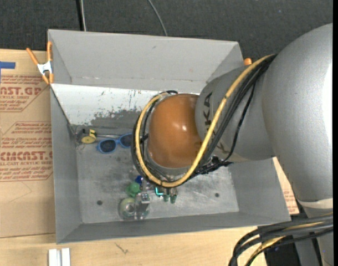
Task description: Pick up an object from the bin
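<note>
Tool (pixel 158 188) sits low over the near-middle of the bin (pixel 147 54), almost all of it under the orange cover (pixel 174 129) on the wrist. Open or closed: cannot tell.

Nearest things:
- a small green piece (pixel 134 188) just left of the tool
- a small blue piece (pixel 138 179) on the green one's far side
- a clear roundish thing (pixel 127 208) near-left of both, close to the near wall

The three cluster tight; can't tell if they touch each other or the tool.

Teal-green bits (pixel 168 196) at the cover's near edge could be tool parts or bin things, can't tell which. Whatever lies directly under the cover is hidden. The arm (pixel 291 110) cuts off the bin's right side.

Well apart, far-left on the bin floor, a yellow piece (pixel 88 138) lies by the left wall. Right of it is a pair of blue rings (pixel 116 144), side by side. Shapes are too small to name further.
</note>
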Tool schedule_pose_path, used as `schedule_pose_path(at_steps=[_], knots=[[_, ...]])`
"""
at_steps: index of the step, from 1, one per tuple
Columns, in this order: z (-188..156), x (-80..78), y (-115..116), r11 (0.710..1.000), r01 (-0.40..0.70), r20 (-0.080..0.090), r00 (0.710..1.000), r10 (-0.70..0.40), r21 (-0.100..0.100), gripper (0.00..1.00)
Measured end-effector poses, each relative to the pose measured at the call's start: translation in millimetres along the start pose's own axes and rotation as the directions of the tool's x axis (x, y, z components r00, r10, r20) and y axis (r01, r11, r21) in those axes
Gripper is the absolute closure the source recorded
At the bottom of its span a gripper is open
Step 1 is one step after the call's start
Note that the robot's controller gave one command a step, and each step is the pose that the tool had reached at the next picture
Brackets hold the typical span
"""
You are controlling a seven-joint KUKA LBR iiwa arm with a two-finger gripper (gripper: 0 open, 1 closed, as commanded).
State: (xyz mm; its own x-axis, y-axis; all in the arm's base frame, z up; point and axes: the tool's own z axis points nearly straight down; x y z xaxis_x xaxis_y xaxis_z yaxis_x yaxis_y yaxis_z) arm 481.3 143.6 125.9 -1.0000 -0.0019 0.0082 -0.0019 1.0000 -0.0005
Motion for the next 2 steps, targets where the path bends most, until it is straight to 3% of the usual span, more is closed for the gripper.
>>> schedule_pose_path(at_steps=[1, 2], knots=[[41.1, -11.8, -20.1, 0.999, 0.037, 0.010, 0.999, -0.037, -0.005, 0.00], [40.0, -16.7, -22.7, 0.999, 0.033, 0.028, 0.999, -0.033, -0.004, 1.00]])
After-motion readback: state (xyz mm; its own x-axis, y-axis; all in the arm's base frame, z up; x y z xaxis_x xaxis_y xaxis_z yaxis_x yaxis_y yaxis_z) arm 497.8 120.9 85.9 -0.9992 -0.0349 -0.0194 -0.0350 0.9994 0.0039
